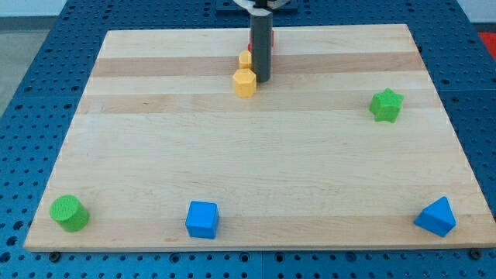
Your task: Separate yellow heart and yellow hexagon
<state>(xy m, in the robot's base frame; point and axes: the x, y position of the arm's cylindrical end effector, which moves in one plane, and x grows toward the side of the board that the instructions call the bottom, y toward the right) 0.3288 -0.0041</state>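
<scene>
Two yellow blocks sit near the top middle of the board. The lower one, which looks like the yellow hexagon (pixel 245 82), lies just left of my tip (pixel 261 81) and seems to touch the rod. The upper one, seemingly the yellow heart (pixel 245 59), is smaller in view and partly hidden by the rod. It sits directly above the hexagon, close to it or touching. The rod stands on the right side of both.
A red block (pixel 273 39) is mostly hidden behind the rod. A green star (pixel 386 105) is at the right. A green cylinder (pixel 69 212), a blue cube (pixel 202 218) and a blue block (pixel 436 216) lie along the bottom edge.
</scene>
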